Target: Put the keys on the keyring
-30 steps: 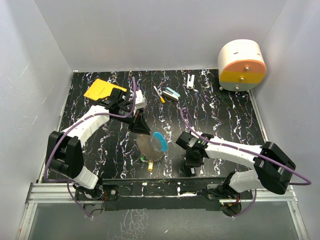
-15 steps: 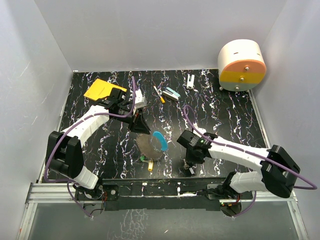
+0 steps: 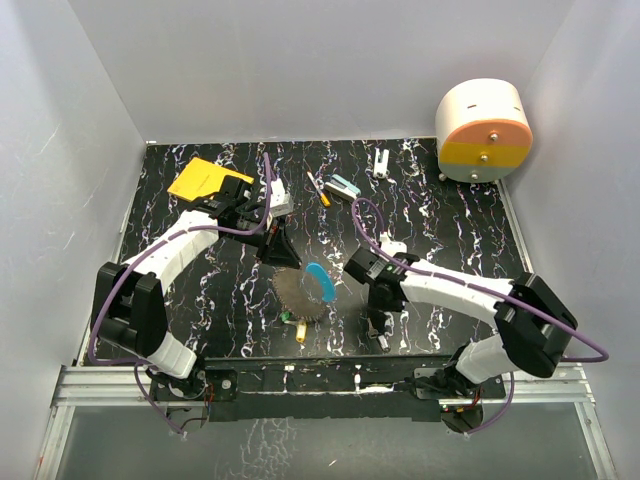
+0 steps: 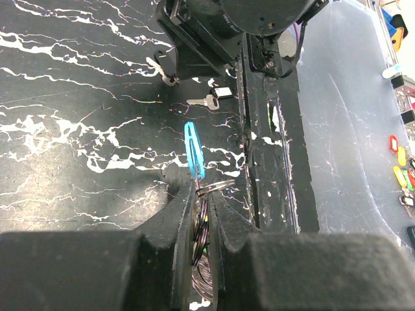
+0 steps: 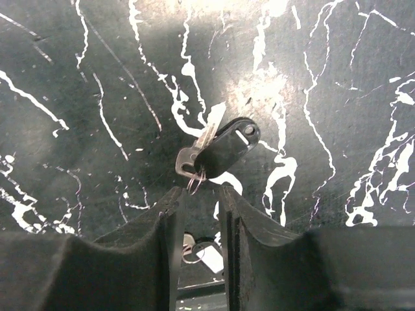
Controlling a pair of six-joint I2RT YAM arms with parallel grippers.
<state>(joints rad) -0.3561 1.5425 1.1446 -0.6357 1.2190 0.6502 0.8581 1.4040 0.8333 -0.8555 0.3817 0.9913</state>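
Note:
My left gripper [image 3: 278, 250] is shut on the keyring [image 3: 297, 297], a thin silvery loop with a blue arc [image 3: 320, 283]; the left wrist view shows the wire pinched between the fingers [image 4: 201, 194] and the blue arc [image 4: 194, 150] sticking out. Green- and yellow-headed keys [image 3: 298, 326] hang on the loop. My right gripper [image 3: 378, 318] hovers narrowly open over a silver key with a black tag [image 5: 220, 152], whose small ring touches the left fingertip [image 5: 176, 197]. Nothing is between the jaws [image 5: 200, 191]. One more silver key lies near the right arm.
A yellow-orange flat piece [image 3: 205, 180] lies at the back left. An orange-and-white stick [image 3: 318, 188], a teal-and-white block [image 3: 344, 187] and a white clip [image 3: 383, 161] lie at the back. A white-and-orange drum [image 3: 483, 128] stands at the back right.
My right arm has moved a little away from the near edge, bringing its gripper over the black-tagged key. The left arm and keyring have not moved.

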